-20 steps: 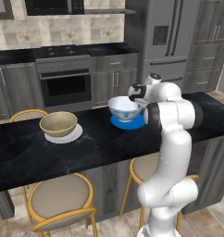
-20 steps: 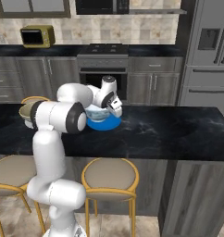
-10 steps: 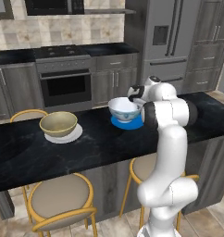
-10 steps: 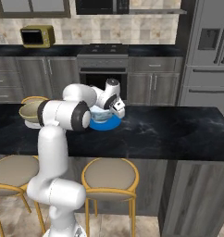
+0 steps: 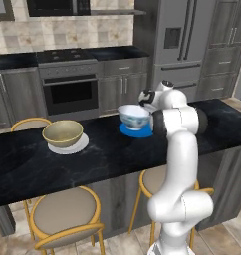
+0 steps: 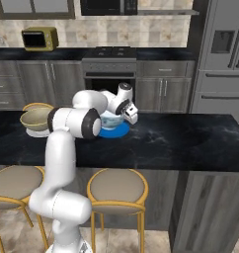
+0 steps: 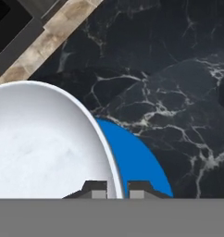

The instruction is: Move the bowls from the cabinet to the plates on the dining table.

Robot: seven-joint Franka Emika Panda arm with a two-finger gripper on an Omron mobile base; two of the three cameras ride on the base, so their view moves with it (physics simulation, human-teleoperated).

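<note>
The white bowl point(image 5: 133, 116) point(image 6: 110, 120) point(image 7: 44, 143) with a blue pattern sits on the bright blue plate point(image 5: 138, 132) point(image 6: 115, 132) point(image 7: 132, 159) on the black marble dining table point(image 5: 107, 159) point(image 6: 180, 141) point(image 7: 169, 83). My gripper point(image 5: 144, 99) point(image 6: 126, 114) point(image 7: 117, 190) is shut on this bowl's right rim, one fingertip inside the wall and one outside. The tan bowl point(image 5: 62, 132) point(image 6: 36, 118) with a yellow rim rests on the white plate point(image 5: 68, 147) point(image 6: 37, 133) further left on the table. The cabinet is behind the table.
Round stools with yellow frames point(image 5: 65, 214) point(image 6: 116, 190) stand at the table's near side. Behind the table are an oven point(image 5: 75, 94) point(image 6: 109, 74), grey drawer units and a steel fridge point(image 5: 180, 45) point(image 6: 225, 49). A yellow microwave point(image 6: 40, 38) sits on the back counter.
The arm's elbow has shifted a little. The gripper stays shut on the white bowl's rim, and the bowl has hardly moved on the blue plate.
</note>
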